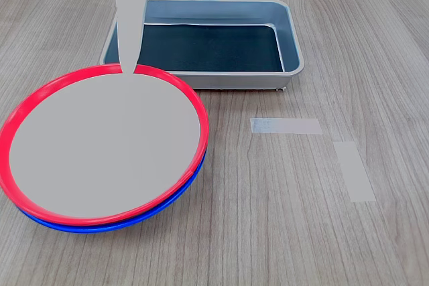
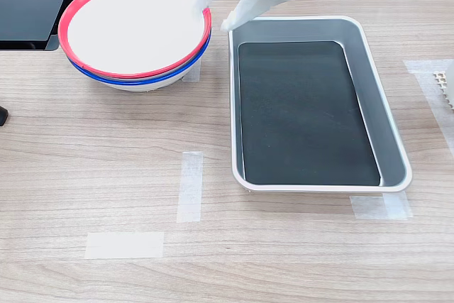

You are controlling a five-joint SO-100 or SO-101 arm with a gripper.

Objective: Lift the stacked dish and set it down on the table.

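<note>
Two plates sit stacked before you: the red-rimmed dish on the blue-rimmed plate; your gripper straddles its rim, fingers spread, beside the tray.

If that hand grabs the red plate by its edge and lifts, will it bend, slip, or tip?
The red-rimmed plate looks moulded and rigid, so it probably won't flop. It is wide and shallow, and the hand straddles only one spot on the rim, so the far side may sag and tilt. Its smooth rim could slip, and the blue-rimmed plate nested beneath might drag along briefly.
</note>
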